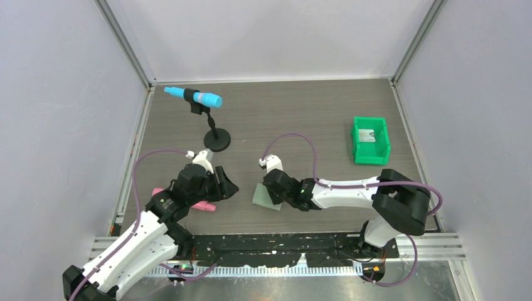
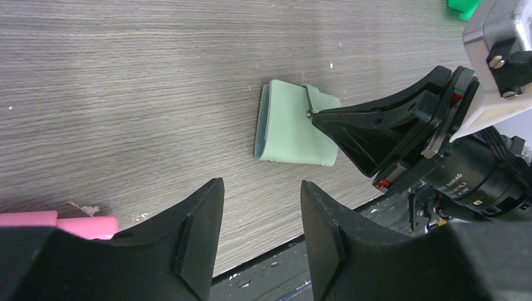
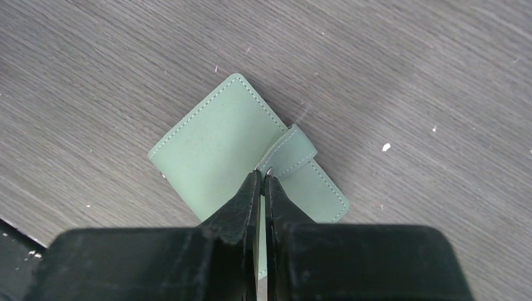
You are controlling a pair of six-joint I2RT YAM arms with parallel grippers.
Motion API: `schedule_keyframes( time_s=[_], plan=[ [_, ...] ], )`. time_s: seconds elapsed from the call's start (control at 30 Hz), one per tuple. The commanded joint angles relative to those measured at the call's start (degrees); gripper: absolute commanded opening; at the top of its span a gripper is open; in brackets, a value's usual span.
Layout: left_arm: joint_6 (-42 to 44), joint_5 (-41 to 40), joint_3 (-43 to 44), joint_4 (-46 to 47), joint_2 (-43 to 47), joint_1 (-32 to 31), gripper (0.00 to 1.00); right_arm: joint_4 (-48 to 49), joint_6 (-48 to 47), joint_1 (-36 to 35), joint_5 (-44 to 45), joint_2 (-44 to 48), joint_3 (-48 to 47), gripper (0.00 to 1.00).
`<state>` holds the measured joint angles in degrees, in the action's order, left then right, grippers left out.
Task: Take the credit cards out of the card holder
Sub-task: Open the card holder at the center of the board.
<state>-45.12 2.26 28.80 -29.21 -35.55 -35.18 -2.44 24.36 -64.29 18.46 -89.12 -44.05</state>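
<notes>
Near the front edge of the grey wood-grain table [image 1: 301, 113], between the two arms, lies the flat pale grey-green leather card holder [image 1: 265, 197] [image 2: 288, 128] [image 3: 219, 141]. It is folded shut, one stitched face up, with its short closure strap wrapped over the open edge. The right gripper [image 1: 276, 188] [image 2: 312, 114] [image 3: 263, 175] reaches low across the table. Its two black fingers are pressed together, and their tips meet at the metal snap at the end of that strap. The strap is pinched between them. The left gripper [image 1: 226, 185] [image 2: 260, 185] hangs to the left of the card holder, well clear of it. Its jaws stand apart with only bare table showing between them, so it grasps nothing. A bright pink plastic object [image 1: 199, 205] [image 2: 59, 222] lies on the table beneath the left arm, partly hidden by it. A bright green plastic bin [image 1: 370, 153] stands well apart at the far right, with something pale grey inside that is too small to identify. At the far left, a blue cylinder with a pink band [image 1: 194, 96] sits tilted on a black stand with a round base.
</notes>
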Motion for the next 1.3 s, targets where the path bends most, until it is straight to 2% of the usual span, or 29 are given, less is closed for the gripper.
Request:
schedule_keyframes(
  time_s=[0.0,0.27,0.57,0.77,1.13,1.27],
  plan=[
    [-0.5,1.9,-0.4,3.5,-1.1,0.1,0.51,-4.4,5.5,0.0,-1.8,3.6,-2.3,0.05],
    [-1.7,4.8,-2.0,7.4,-4.2,0.1,0.54,-6.2,10.0,2.4,-4.4,11.6,-0.3,0.05],
    [-4.3,9.3,-2.9,15.3,-9.2,0.1,0.65,-4.0,12.5,2.5,-8.0,23.0,3.9,0.05],
    [-6.8,13.3,-4.2,22.4,-12.6,0.0,0.72,-3.1,13.8,2.5,-9.3,26.4,5.6,0.05],
    [-6.4,14.0,-5.2,27.5,-21.5,0.0,0.68,-3.5,14.2,2.8,-6.2,27.8,8.2,0.05],
    [-6.1,14.0,-5.0,27.3,-23.7,0.0,0.65,-4.7,13.6,5.2,-5.4,28.7,10.1,0.05]
  ],
)
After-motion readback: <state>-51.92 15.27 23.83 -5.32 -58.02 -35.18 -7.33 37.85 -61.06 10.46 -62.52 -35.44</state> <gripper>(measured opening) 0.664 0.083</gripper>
